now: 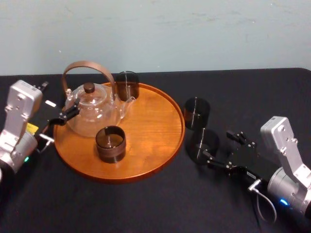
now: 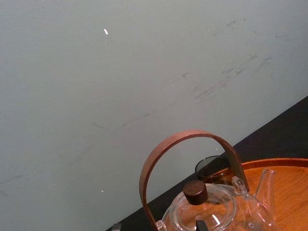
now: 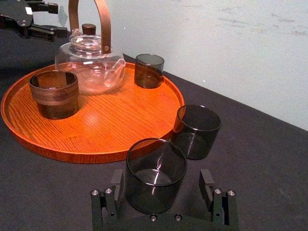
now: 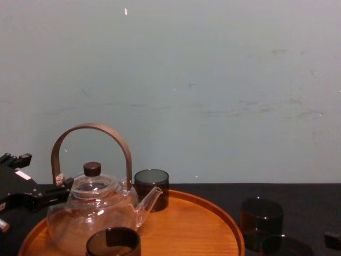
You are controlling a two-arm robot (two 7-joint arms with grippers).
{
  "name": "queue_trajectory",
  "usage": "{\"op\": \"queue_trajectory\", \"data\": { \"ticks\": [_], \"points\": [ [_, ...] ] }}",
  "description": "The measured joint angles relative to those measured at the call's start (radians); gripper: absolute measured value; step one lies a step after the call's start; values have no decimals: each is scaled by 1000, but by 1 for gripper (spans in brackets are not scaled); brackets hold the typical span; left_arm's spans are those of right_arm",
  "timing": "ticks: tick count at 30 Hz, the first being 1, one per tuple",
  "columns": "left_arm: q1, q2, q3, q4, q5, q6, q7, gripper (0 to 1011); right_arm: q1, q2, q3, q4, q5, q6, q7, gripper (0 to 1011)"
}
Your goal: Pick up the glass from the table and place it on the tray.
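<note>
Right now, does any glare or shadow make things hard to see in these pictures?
Head view: the near glass and far glass beside the tray nearly merge with the table. Right wrist view: white glints on the teapot and the near glass just ahead of the open right gripper. Chest view: the near glass fades into the table. Left wrist view: glints on the teapot lid.

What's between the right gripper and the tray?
Right wrist view: nearer glass just ahead of the open right gripper, then bare table to the tray. Left gripper: beside teapot.
</note>
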Motion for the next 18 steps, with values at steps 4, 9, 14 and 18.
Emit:
{"op": "queue_trajectory", "data": {
  "ticks": [4,9,14,18],
  "points": [
    [0,0,0,0,0,0,0,1002,7,-13,1,14,-3,7,18,1002],
    [0,0,0,0,0,0,0,1002,20,-30,3,35,-7,14,36,1002],
    [0,0,0,0,0,0,0,1001,41,-52,4,64,-13,25,54,1002],
    [0,0,0,0,0,0,0,1001,58,-71,4,86,-23,34,66,1002]
  ]
}}
